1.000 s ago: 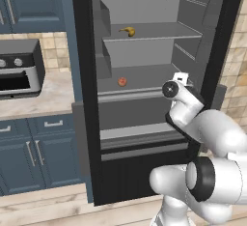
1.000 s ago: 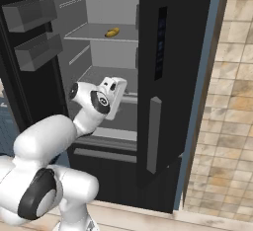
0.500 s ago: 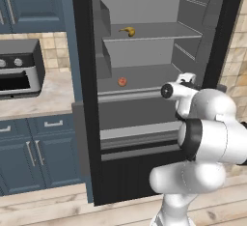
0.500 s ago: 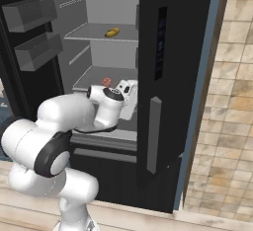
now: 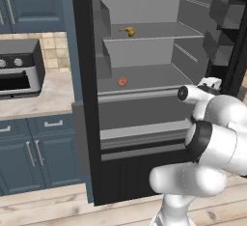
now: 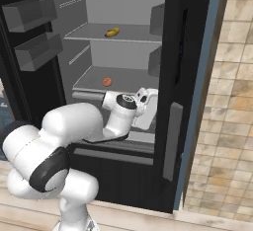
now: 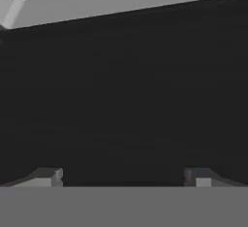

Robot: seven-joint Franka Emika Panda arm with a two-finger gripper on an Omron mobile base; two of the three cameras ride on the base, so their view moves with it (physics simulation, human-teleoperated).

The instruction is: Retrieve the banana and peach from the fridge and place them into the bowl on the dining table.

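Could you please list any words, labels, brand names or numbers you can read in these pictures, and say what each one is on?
None: no readable text on the fridge, its shelves, the banana, the peach or the cabinets.
The oven has round knobs, with no legible markings.

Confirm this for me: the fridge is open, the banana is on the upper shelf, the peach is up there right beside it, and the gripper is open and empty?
Not quite. The peach lies on the lower shelf, one level below the banana, as the left base view shows. The rest holds: the fridge is open, and the gripper is open and empty.
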